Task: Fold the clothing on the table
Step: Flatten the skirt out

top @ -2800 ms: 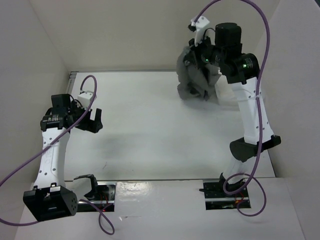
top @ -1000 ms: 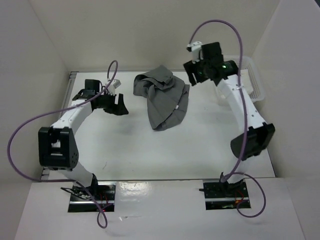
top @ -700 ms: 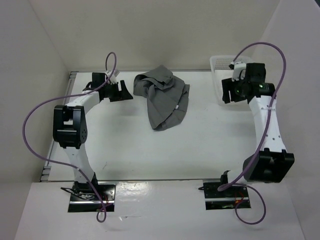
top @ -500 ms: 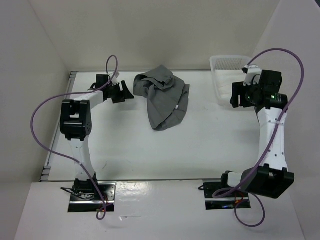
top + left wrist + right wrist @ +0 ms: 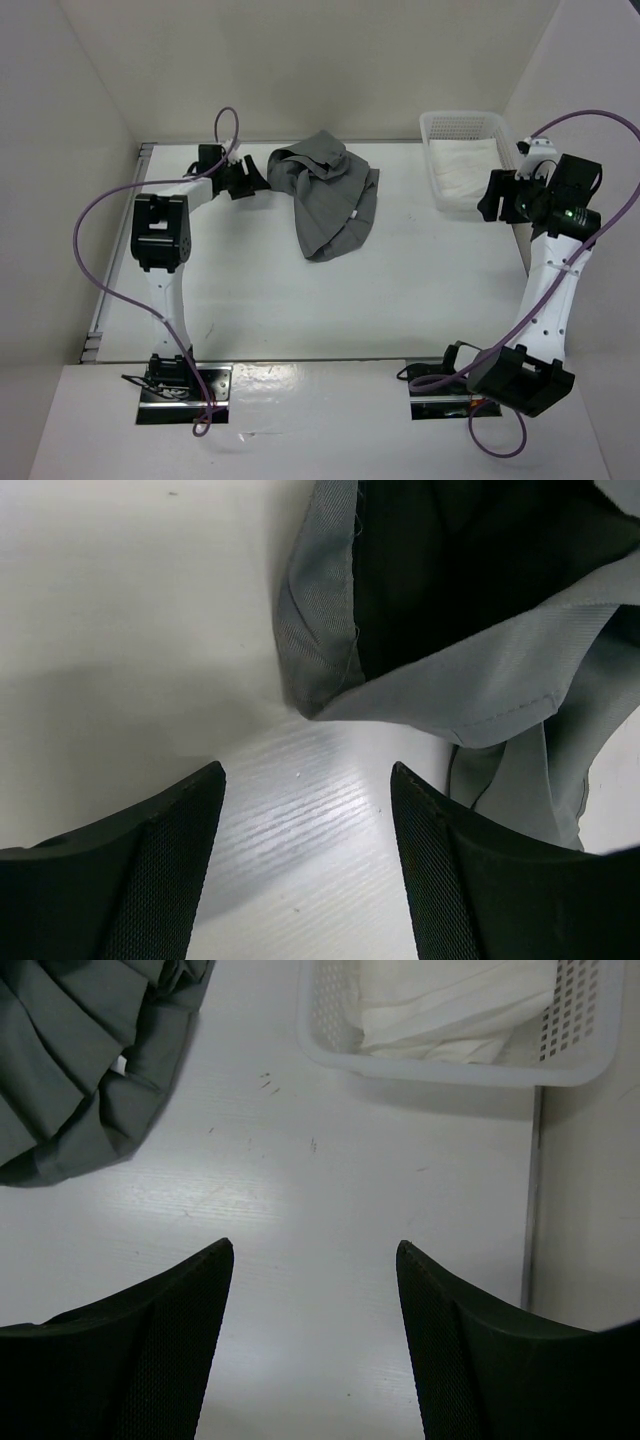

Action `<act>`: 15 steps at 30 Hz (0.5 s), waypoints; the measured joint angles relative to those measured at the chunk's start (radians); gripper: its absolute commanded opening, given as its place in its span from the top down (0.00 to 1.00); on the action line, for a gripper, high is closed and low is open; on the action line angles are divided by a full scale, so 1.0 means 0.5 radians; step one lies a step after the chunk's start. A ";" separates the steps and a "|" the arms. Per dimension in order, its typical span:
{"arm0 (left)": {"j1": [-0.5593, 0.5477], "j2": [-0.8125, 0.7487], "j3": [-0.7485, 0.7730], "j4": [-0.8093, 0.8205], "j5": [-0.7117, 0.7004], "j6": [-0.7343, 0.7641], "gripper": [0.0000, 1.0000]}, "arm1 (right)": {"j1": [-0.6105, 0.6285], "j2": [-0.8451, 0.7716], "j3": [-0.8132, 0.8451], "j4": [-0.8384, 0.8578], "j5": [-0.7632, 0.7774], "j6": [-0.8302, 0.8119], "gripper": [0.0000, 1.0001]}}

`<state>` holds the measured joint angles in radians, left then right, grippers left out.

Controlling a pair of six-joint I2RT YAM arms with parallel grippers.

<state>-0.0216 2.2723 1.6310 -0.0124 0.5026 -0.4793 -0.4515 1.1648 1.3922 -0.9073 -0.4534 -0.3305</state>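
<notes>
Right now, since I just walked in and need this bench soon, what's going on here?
Two robot arms are set to fold a grey skirt, which lies crumpled on the table. The left hand is open at the skirt's edge, not gripping it. The right hand hangs open over the table near a basket of white cloth, holding nothing.

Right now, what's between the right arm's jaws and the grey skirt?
Nothing but bare white table with a few tiny marks, up to the skirt. The right wrist view shows it; the basket sits off to the side.
</notes>
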 measured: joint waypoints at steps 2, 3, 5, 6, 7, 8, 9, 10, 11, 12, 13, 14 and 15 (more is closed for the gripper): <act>-0.005 0.021 0.027 0.004 0.001 0.002 0.27 | -0.048 -0.007 0.000 -0.001 -0.039 0.000 0.29; -0.007 0.036 0.047 0.009 0.002 0.002 0.27 | -0.070 -0.008 0.000 -0.002 -0.055 0.000 0.29; -0.014 0.066 0.087 0.020 0.008 0.002 0.28 | -0.109 -0.011 0.000 -0.004 -0.089 0.000 0.29; -0.018 0.081 0.104 0.027 0.014 0.002 0.28 | -0.121 -0.011 0.000 -0.005 -0.102 0.000 0.29; -0.023 0.095 0.119 0.031 0.024 0.002 0.28 | -0.133 -0.011 0.000 -0.007 -0.115 0.000 0.29; -0.027 0.102 0.129 0.041 0.035 0.002 0.28 | -0.140 -0.011 0.000 -0.010 -0.126 0.000 0.29; -0.030 0.111 0.134 0.045 0.043 0.002 0.28 | -0.146 -0.011 0.000 -0.012 -0.134 0.000 0.29; -0.035 0.114 0.138 0.050 0.055 0.002 0.29 | -0.153 -0.011 0.000 -0.017 -0.146 0.000 0.29; -0.039 0.121 0.143 0.057 0.063 0.002 0.29 | -0.157 -0.011 0.000 -0.022 -0.160 0.000 0.29; -0.045 0.129 0.144 0.066 0.072 0.002 0.31 | -0.163 -0.011 0.000 -0.029 -0.169 0.001 0.29; -0.051 0.135 0.148 0.078 0.084 0.003 0.33 | -0.169 -0.011 0.000 -0.032 -0.175 0.002 0.29; -0.057 0.140 0.150 0.082 0.092 0.002 0.35 | -0.173 -0.011 0.000 -0.035 -0.180 0.002 0.29; -0.065 0.142 0.150 0.082 0.095 -0.001 0.37 | -0.179 -0.011 0.000 -0.037 -0.185 0.002 0.29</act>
<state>-0.0540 2.3432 1.7061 0.0288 0.5503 -0.4797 -0.5411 1.1595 1.3922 -0.9260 -0.5457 -0.3294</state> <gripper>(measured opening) 0.665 0.711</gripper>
